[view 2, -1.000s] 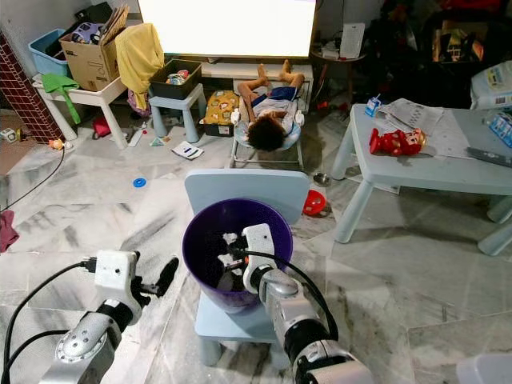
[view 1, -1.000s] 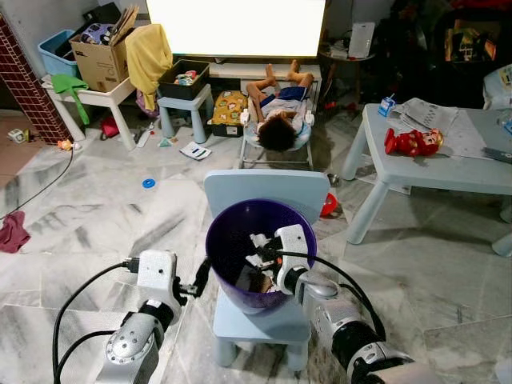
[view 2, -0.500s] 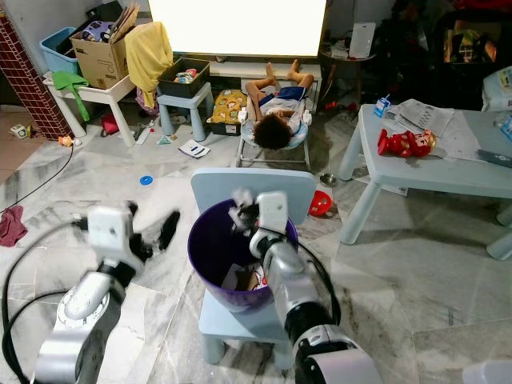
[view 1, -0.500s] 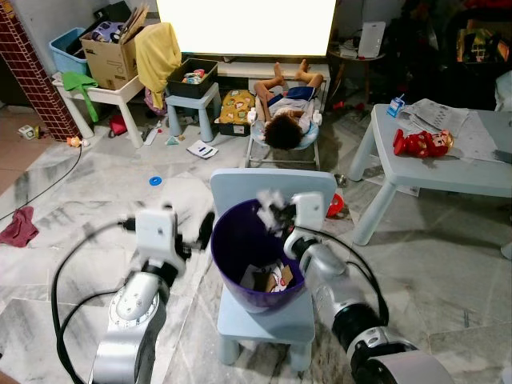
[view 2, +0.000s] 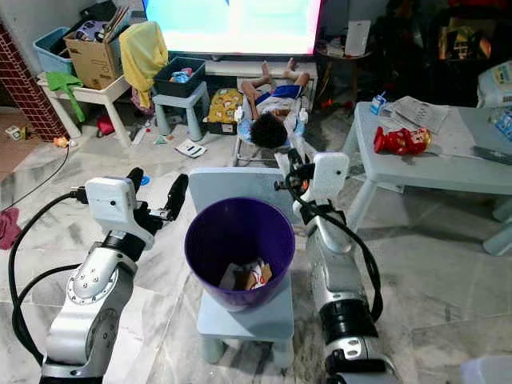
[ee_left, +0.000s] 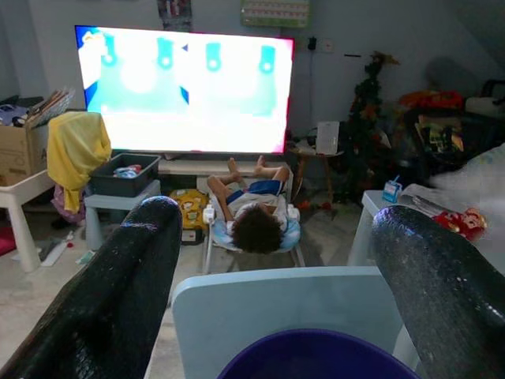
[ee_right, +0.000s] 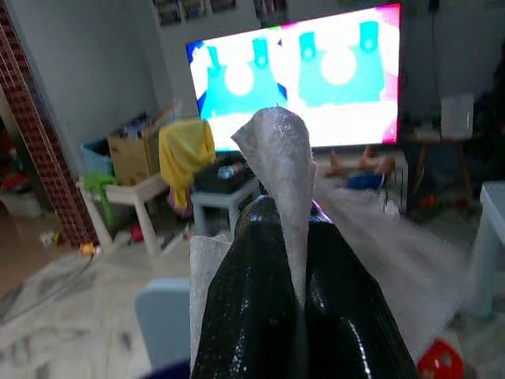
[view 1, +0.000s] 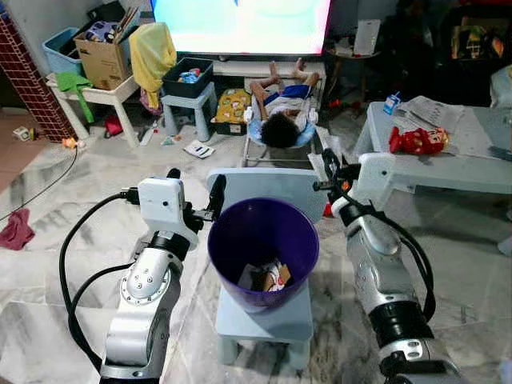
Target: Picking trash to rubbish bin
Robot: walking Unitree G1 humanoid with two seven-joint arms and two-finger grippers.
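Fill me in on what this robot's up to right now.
It is collecting trash into the purple bin that stands on a small blue chair. The right gripper is shut on a white tissue, held up beside the bin's far right rim, not over it. The left gripper is open at the bin's left side. Some trash already lies in the bin.

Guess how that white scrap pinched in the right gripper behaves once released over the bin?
Likely floppy: the white scrap droops and folds around the right gripper fingertips. Probably very light, so it may flutter rather than drop straight into the purple bin. It could cling to the fingers.
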